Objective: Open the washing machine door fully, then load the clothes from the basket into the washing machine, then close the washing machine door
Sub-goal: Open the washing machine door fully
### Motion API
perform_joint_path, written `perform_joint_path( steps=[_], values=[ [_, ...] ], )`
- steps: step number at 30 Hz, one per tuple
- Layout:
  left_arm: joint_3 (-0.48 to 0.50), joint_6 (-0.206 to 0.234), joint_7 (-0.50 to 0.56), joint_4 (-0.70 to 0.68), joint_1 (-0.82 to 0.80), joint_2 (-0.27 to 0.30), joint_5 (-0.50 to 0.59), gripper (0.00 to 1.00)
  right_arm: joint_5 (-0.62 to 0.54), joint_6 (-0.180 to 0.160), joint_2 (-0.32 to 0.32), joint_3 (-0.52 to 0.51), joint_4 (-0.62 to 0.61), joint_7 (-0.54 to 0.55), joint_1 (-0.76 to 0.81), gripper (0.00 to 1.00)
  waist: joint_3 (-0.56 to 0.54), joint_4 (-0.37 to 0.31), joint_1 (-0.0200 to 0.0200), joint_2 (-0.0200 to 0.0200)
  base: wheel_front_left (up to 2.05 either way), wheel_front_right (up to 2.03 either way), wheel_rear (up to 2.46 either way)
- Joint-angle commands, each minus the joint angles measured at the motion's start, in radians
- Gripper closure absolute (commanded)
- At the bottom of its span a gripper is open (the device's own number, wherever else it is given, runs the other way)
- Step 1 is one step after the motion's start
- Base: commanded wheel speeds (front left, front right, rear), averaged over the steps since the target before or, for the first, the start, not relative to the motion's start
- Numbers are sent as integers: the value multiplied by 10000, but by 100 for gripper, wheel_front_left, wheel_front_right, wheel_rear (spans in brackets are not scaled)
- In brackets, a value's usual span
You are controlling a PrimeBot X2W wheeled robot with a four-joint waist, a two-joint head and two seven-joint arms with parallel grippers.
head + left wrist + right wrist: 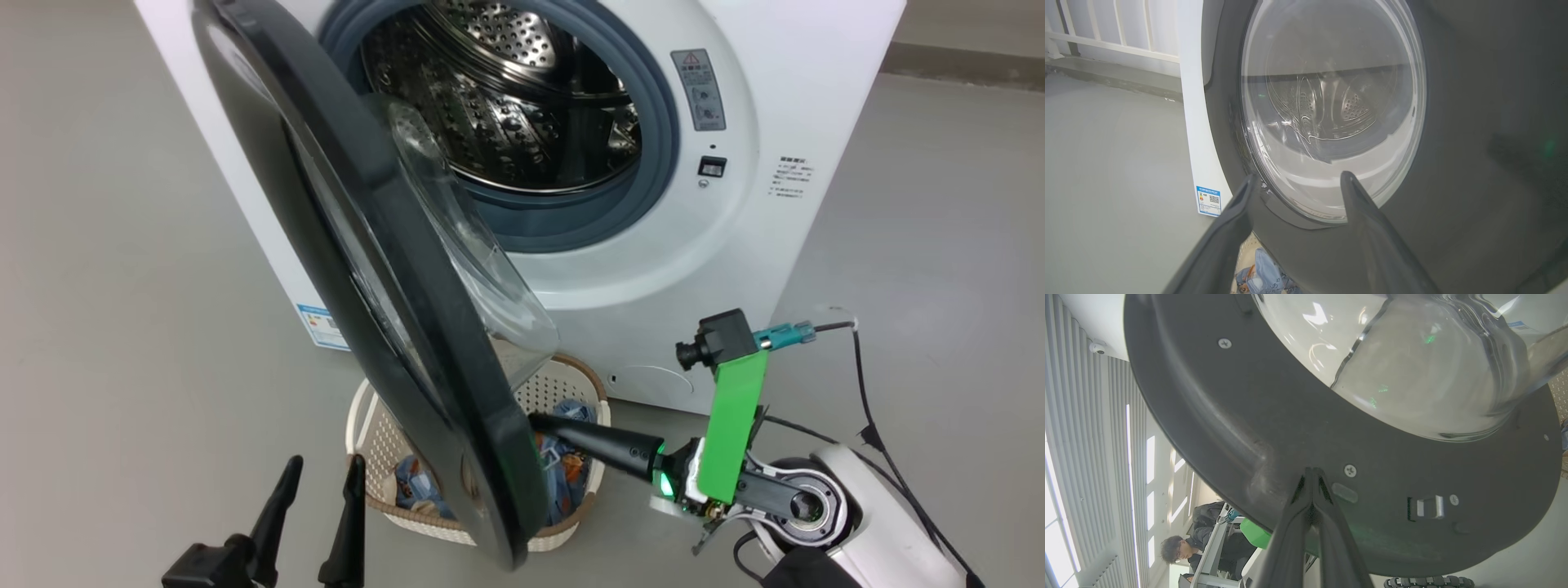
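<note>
The washing machine door (392,327) stands partly swung out from the washing machine (800,98), leaving the steel drum's mouth uncovered on the door's inner side. The door's lower rim hangs over the basket (571,376), which sits on the floor just in front of the machine with the clothes (563,465) inside it. Bare grey floor lies open on the door's outer side and beyond its free edge.

The right gripper (537,423) is on the door's inner side, above the clothes. Its fingers are pressed together around nothing, and their tips sit against the black inner face near the rim, beside a screw (1350,471). The left gripper (325,464) is on the door's outer side, clear of it, fingers spread wide and empty.

A blue label (1209,201) with a QR code sits low on the machine front beyond the door's hinge side. A grey warning sticker (699,90) bears a triangle; its print is too small to read.
</note>
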Motion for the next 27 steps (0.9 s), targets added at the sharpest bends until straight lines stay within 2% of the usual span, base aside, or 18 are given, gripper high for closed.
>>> perform_joint_path(
  steps=[1,10,18,19,20,21,22,23,27],
  values=[
    [349,-25,-65,-311,-100,121,85,0,-160,17,254,252,-391,78,88,100,-106,117,0,-1,0,0,0],
    [421,-25,-65,-393,65,167,95,0,-210,17,465,500,-481,91,308,100,-256,365,0,-1,0,0,0],
    [417,-25,-65,-332,68,217,45,0,-356,17,394,287,-274,-329,456,100,-328,252,0,-1,0,0,0],
    [413,-25,-65,-306,69,239,32,0,-438,17,343,238,-239,-472,486,87,-355,212,0,-1,0,0,0],
    [398,-25,-65,-287,73,264,18,0,-528,17,280,203,-197,-620,528,60,-379,178,0,-1,0,0,0],
    [386,-25,-65,-272,75,288,4,0,-618,17,198,192,-171,-750,572,40,-397,146,0,-1,0,0,0],
    [393,-25,-65,-260,80,308,-6,0,-721,17,100,202,-160,-875,615,6,-414,102,0,-1,0,0,0],
    [403,-25,-65,-252,86,324,-10,0,-801,17,5,208,-146,-1012,671,0,-429,61,0,-1,0,0,0],
    [485,-25,-65,-258,126,376,-20,0,-955,17,-355,146,-37,-1606,881,0,-502,-144,0,-1,0,0,0]
  ],
)
